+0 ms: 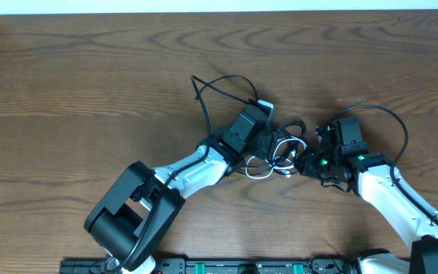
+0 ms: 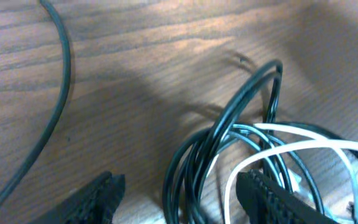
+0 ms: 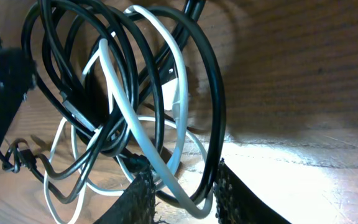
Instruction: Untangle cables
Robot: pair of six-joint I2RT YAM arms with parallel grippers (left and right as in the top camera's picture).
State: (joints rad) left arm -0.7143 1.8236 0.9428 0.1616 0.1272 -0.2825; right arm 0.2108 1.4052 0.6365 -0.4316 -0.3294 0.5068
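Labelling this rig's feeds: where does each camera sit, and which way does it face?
Overhead: above the table, looking straight down; left arm and right arm visible.
Left wrist: low, facing the cables past the left gripper.
Right wrist: low, facing the same cables past the right gripper.
Shared: both wrist views show the white cable.

Overhead: high, straight down on most of the desk (image 1: 67,76). Left wrist: low, very near, slanting down at cables (image 2: 241,143) mid-desk. Right wrist: nearer still, same cables from the opposite side. All three share them.
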